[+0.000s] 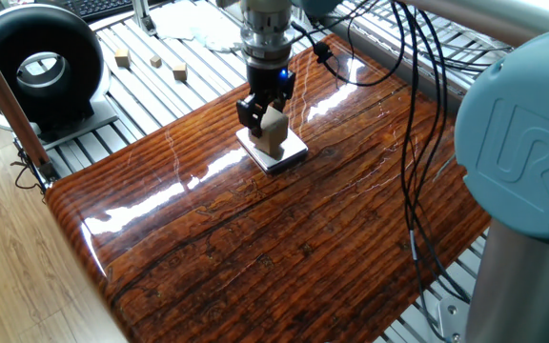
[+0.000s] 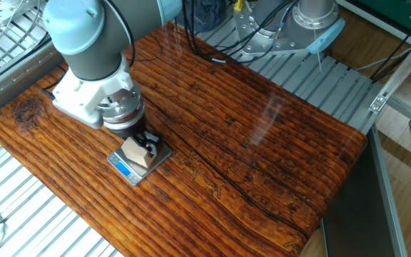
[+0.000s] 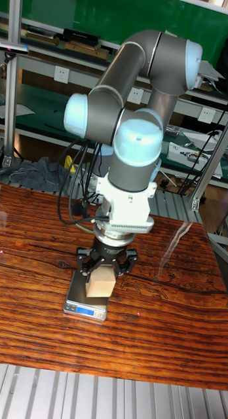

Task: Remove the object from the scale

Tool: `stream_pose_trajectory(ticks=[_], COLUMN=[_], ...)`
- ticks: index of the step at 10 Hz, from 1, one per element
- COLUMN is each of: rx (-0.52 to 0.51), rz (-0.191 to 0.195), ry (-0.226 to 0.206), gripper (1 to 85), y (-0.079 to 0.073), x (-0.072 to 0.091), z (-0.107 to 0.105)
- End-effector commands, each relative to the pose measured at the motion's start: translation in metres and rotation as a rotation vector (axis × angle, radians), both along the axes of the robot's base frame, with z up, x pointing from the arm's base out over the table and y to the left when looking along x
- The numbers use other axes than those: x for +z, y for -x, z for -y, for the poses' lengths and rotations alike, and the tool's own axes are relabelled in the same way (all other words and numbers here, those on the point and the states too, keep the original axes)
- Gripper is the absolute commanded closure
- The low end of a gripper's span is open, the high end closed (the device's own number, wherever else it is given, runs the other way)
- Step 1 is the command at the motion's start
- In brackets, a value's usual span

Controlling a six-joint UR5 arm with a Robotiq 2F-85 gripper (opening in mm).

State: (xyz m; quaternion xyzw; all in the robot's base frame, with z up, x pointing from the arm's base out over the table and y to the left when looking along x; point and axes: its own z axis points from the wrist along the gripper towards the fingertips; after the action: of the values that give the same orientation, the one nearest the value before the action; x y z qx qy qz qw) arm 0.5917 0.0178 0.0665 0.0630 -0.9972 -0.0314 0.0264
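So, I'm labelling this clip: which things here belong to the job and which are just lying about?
Part of the job:
- wooden cube, on the scale with the fingers on either side
- scale
- gripper

Just lying about:
- three small wooden blocks on the slatted surface behind the table
- black round device
- hanging cables

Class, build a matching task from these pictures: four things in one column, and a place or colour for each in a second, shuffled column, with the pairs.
Things:
1. wooden cube
2. scale
3. pincer
4. three small blocks

Places or colours:
A. lying on the metal slats beyond the board
B. flat on the striped wooden board
C. on the scale's top
D. fingers on either side of the cube

Pairs: 1-C, 2-B, 3-D, 4-A
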Motion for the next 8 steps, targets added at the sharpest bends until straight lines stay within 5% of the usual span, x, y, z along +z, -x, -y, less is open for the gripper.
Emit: stream_pose_trajectory(ticks=[1, 3, 8], rx=[-0.085, -0.152, -0.221], rz=[0.007, 0.014, 0.056], ry=[-0.088, -0.141, -0.08], gripper=[84.7, 84.7, 84.7], y=[-0.006, -0.011, -0.019], x=[0.017, 0.017, -0.005], z=[-0.033, -0.053, -0.081])
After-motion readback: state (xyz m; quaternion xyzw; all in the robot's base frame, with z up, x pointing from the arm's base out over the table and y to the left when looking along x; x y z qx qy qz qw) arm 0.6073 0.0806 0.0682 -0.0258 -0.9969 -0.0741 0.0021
